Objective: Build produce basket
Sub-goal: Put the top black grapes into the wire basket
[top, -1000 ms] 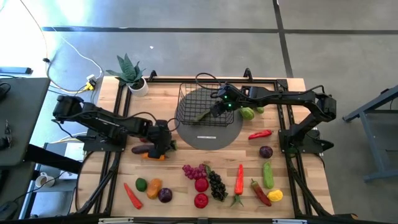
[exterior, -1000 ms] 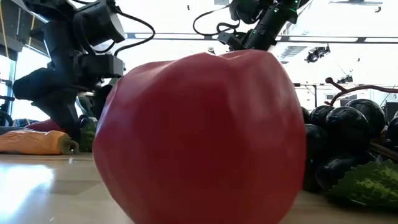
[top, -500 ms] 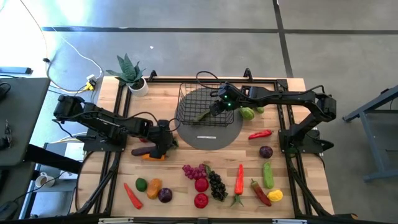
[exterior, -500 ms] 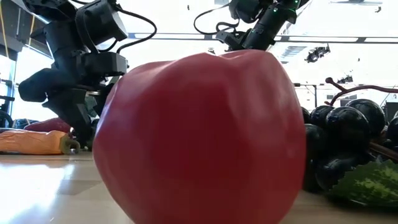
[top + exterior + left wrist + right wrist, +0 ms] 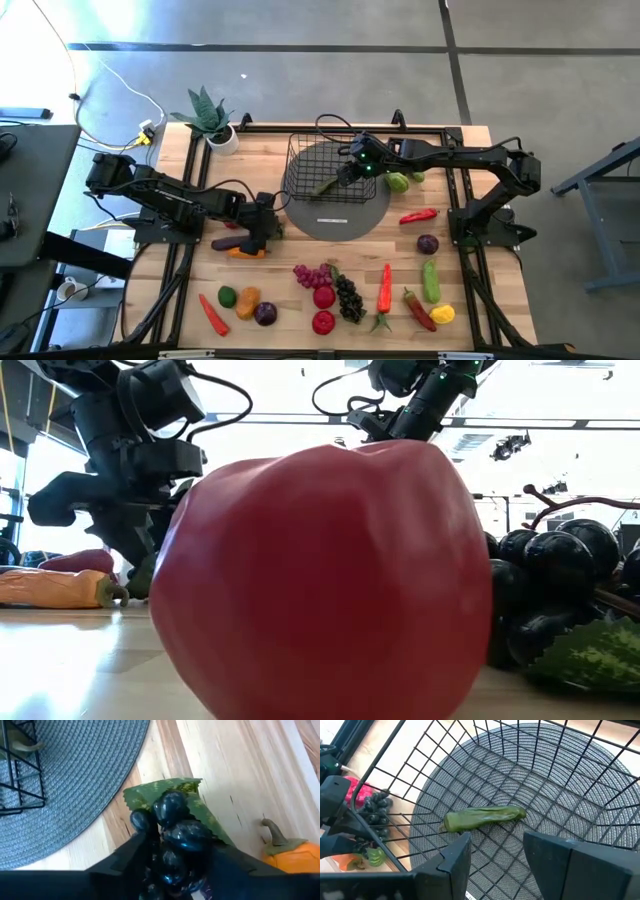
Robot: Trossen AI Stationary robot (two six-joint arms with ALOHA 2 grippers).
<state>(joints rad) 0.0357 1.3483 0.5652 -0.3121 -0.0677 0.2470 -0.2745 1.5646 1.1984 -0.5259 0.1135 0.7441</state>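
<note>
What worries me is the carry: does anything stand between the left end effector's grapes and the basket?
Past the grapes only bare mat, then the basket's wire wall; the right end effector hangs over the basket.

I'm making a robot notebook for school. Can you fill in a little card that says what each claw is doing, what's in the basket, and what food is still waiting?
left gripper: closing on a bunch of dark grapes with a green leaf, beside the round grey woven mat
right gripper: open, empty, above the black wire-grid basket
in basket: one long green vegetable
on mat: the basket
still waiting: most toy produce, along the table's front, including a big red fruit
</note>
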